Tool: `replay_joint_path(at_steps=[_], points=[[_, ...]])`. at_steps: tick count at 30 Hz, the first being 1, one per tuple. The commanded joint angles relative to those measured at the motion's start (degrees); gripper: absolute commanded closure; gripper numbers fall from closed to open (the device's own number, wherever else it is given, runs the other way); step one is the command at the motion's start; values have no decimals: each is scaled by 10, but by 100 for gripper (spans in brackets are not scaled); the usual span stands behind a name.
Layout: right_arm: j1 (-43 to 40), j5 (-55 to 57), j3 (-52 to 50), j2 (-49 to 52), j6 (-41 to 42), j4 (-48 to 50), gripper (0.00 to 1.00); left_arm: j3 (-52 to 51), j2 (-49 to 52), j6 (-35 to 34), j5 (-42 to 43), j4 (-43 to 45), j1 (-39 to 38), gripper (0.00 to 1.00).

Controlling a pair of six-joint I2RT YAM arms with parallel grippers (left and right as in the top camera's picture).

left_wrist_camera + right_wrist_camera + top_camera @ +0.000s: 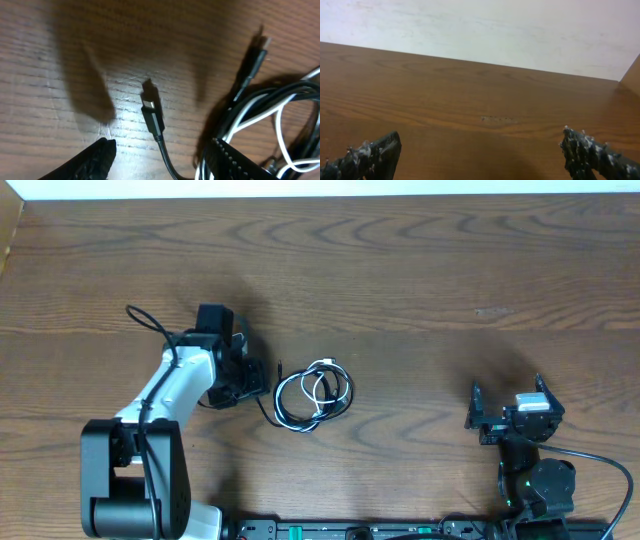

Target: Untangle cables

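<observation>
Cables (314,395) tangled: one white cord (276,125), two black plugs (152,117).

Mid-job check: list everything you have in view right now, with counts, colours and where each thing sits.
thin white cord: one, white, looped in the tangle at mid-table
thin black cords: number unclear, black, coiled with the white one
small black plug ends: two showing, black, on the wood at the tangle's left edge
brown wooden table: one, brown, under everything
pale wall strip: one, white, along the far edge
black base rail: one, black with green lights, near edge
left arm: one, white and black, reaching to the tangle
right arm: one, black, apart at the right
left pincer: one, black, open astride one plug's cord
right pincer: one, black, open over bare wood
</observation>
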Motion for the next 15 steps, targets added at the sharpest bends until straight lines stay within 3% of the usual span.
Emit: replay_joint_path(at_steps=[1,15], points=[[4,0,0,-1,-6,-2,1,-24,4,1,-8,30,-1,36],[4,1,0,-1,-6,-2,1,-52,4,1,-8,73,-1,38]])
